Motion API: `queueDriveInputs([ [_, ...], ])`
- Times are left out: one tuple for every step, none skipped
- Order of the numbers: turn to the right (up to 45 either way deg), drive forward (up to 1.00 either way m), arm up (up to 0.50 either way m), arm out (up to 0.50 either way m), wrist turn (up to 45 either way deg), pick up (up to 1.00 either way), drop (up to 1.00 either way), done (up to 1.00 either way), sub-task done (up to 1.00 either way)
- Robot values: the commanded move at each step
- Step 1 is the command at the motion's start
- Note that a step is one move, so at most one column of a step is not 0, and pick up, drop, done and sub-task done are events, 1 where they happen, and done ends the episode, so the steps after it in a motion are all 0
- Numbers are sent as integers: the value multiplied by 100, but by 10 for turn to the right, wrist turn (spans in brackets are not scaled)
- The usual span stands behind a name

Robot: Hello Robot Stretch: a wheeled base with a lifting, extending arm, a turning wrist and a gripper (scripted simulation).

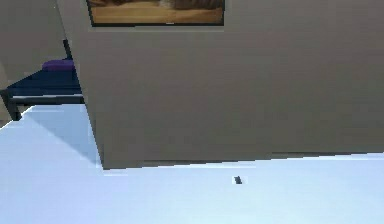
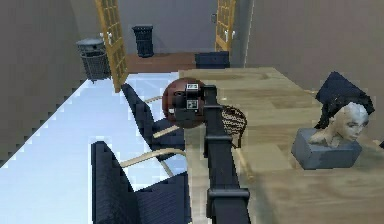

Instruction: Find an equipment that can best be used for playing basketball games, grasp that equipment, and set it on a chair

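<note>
In the arm side view, a long wooden counter (image 2: 285,95) is seen running away from the camera, with dark padded chairs (image 2: 145,115) set along its left edge. The dark arm (image 2: 218,165) is seen rising from the bottom edge. At its far end a round reddish-brown ball (image 2: 176,108) with dark seams, taken to be the basketball, is seen at the counter's left edge, above the chairs.

The jaws are placed at the ball. It cannot be told whether they are apart, together or clamped on it, nor whether the ball is held or resting on the counter.

Just right of the ball a small round wire-like thing (image 2: 233,120) is seen on the counter. Farther right a pale bust (image 2: 340,125) is stood on a grey base. A dark bin (image 2: 93,58) is placed near a wooden door (image 2: 108,40) at the far end.

In the forward view a brown wall (image 1: 230,90) is faced, with a framed picture (image 1: 155,10) hung high on it.

The ball is judged to be light for its bulk, air-filled, firm with a little give, and not fragile. Its skin is likely to be grippy, yet it would be expected to roll freely. It is best taken across its widest part, on opposite sides of the middle. On a chair it is best set deep in the seat, against the back.
</note>
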Motion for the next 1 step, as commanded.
queueDriveInputs([
  [0, 0, 10, 0, 0, 0, 0, 0, 0],
])
